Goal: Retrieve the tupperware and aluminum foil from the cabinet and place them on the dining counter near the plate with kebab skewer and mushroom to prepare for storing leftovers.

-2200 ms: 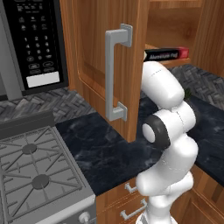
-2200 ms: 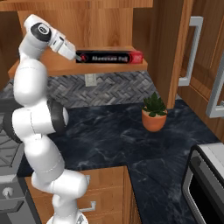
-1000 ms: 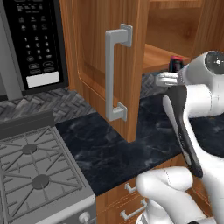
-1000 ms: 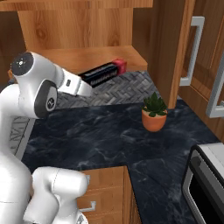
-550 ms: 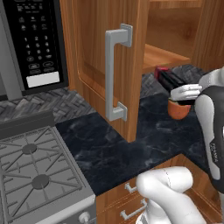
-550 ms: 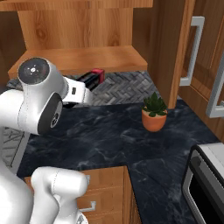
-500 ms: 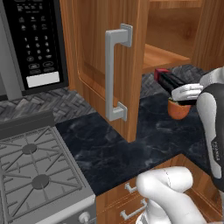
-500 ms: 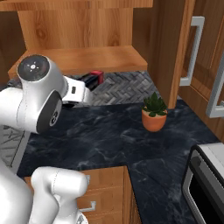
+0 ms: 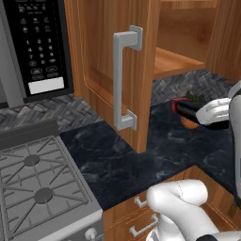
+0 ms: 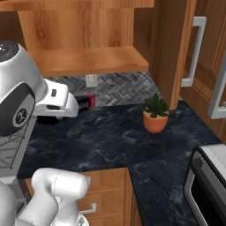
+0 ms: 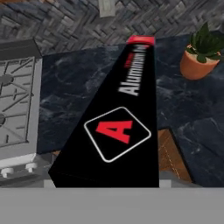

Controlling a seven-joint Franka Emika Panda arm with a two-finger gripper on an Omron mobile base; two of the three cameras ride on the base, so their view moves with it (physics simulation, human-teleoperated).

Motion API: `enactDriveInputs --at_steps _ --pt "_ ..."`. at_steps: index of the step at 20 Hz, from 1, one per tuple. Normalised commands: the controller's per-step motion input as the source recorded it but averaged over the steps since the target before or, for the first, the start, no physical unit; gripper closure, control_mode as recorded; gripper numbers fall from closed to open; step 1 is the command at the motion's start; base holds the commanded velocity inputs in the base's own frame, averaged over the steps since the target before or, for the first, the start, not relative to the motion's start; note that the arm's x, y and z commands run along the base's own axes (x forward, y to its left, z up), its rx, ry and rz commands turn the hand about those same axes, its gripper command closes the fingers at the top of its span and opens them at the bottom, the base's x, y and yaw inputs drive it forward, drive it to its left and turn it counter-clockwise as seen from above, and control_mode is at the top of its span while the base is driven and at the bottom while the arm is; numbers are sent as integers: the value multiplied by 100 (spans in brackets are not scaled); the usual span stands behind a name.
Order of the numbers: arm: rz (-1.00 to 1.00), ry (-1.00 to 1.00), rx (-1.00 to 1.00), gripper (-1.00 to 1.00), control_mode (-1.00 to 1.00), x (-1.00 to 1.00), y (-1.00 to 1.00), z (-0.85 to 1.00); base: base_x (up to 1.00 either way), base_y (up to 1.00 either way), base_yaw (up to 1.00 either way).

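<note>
Left base view: the aluminum foil box (image 9: 184, 107), black with a red end, projects at the right edge of the frame from the white hand, above the dark marble counter (image 9: 127, 160). The open cabinet door (image 9: 113, 70) with its grey handle fills the upper centre. The shelf (image 9: 174, 61) behind it, as far as it is visible, carries nothing. A microwave (image 9: 33, 47) is at upper left, a gas stove (image 9: 37, 188) at lower left.

Right base view: the aluminum foil box (image 10: 86, 101) shows its red end at centre left, beside the white hand, well below the bare cabinet shelf (image 10: 88, 59). A potted plant (image 10: 155, 113) stands on the counter at centre right.

Hand view: the aluminum foil box (image 11: 118, 131) runs up the middle of the frame from the bottom, lettered "Aluminum". The fingertips show at either side of it; the jaws are judged clamped on the box.

Progress: foil is out of the cabinet and in hand, not yet delivered. No tupperware, plate or dining counter can be made out here; the foil's placement remains.
</note>
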Motion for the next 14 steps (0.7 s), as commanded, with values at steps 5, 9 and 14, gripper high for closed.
enactDriveInputs --at_steps 5,9,14 --pt "11 6 -18 100 -100 -98 58 -51 0 0 0" --pt "6 16 0 100 -100 67 13 -15 0 0 0" --pt "5 3 17 100 -100 91 -61 0 0 0 0"
